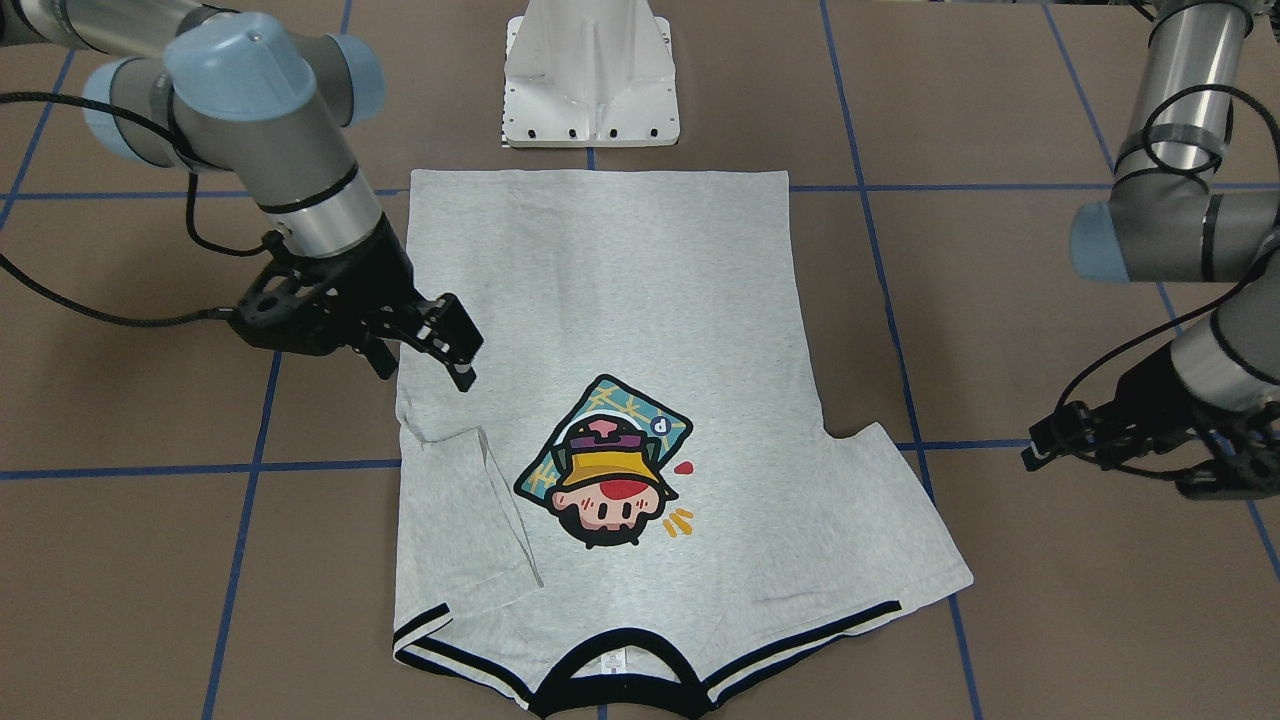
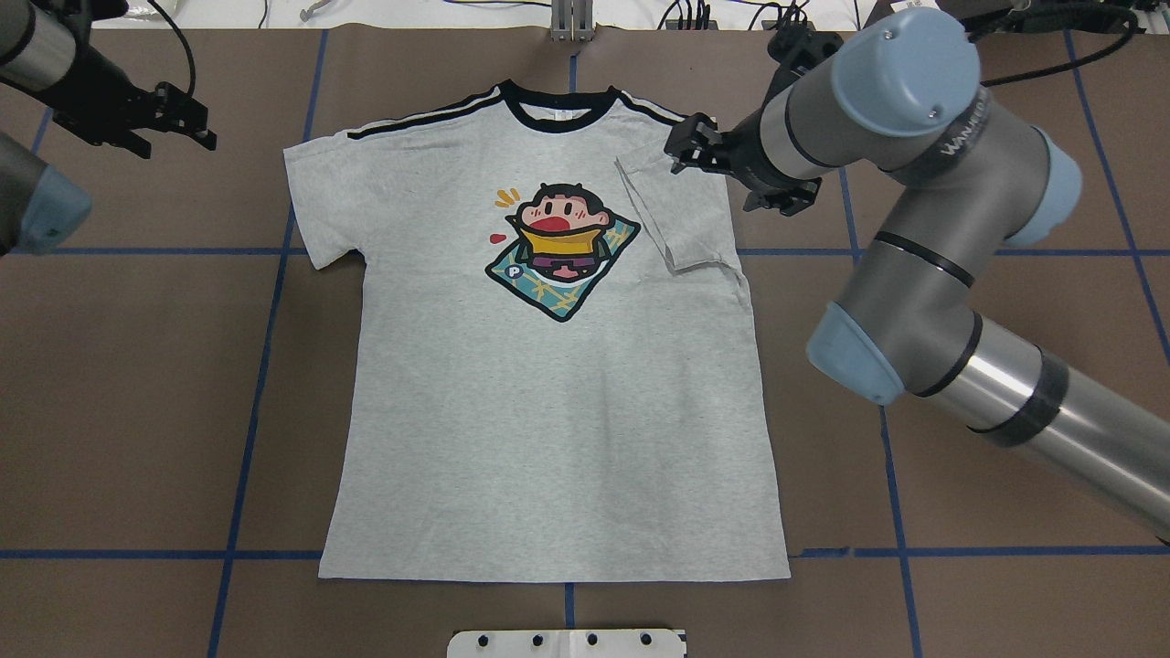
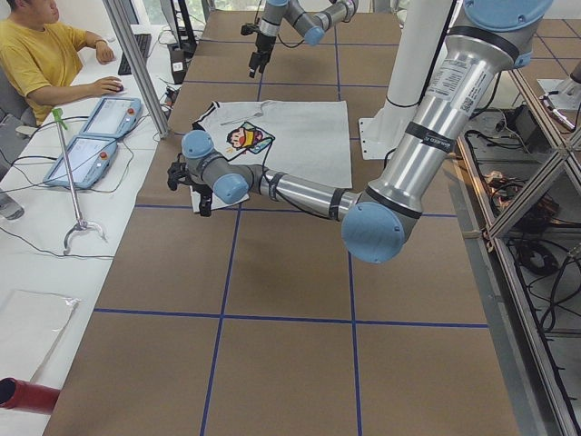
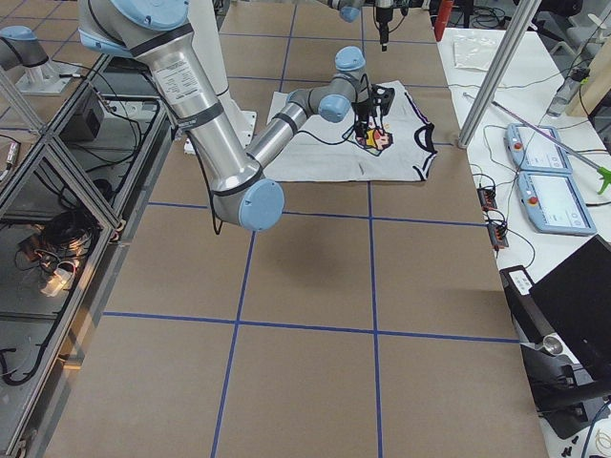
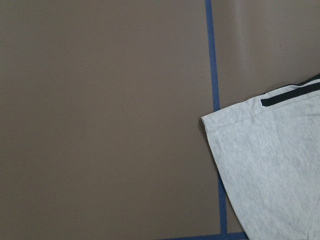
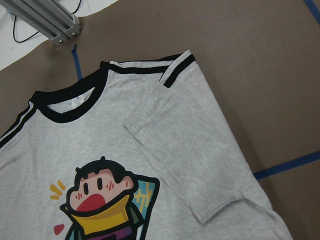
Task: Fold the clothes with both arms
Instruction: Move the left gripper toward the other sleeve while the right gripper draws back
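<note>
The grey T-shirt [image 2: 548,411] lies flat and face up on the brown table, collar [image 2: 558,114] away from the robot, cartoon print [image 2: 553,247] showing. Its sleeve [image 2: 672,215] on my right side is folded inward onto the body; it also shows in the right wrist view [image 6: 195,150]. The other sleeve [image 2: 315,196] is spread out flat, its corner visible in the left wrist view [image 5: 260,150]. My right gripper [image 2: 678,153] hovers open and empty over the folded sleeve's shoulder end [image 1: 425,372]. My left gripper [image 2: 196,117] is open and empty, off the shirt beside the spread sleeve [image 1: 1035,448].
The white pedestal base [image 1: 590,90] stands at the shirt's hem side. Blue tape lines [image 2: 265,366] cross the table. An aluminium post [image 6: 45,20] stands beyond the collar. An operator in yellow [image 3: 36,54] sits at a side bench with tablets [image 3: 91,136].
</note>
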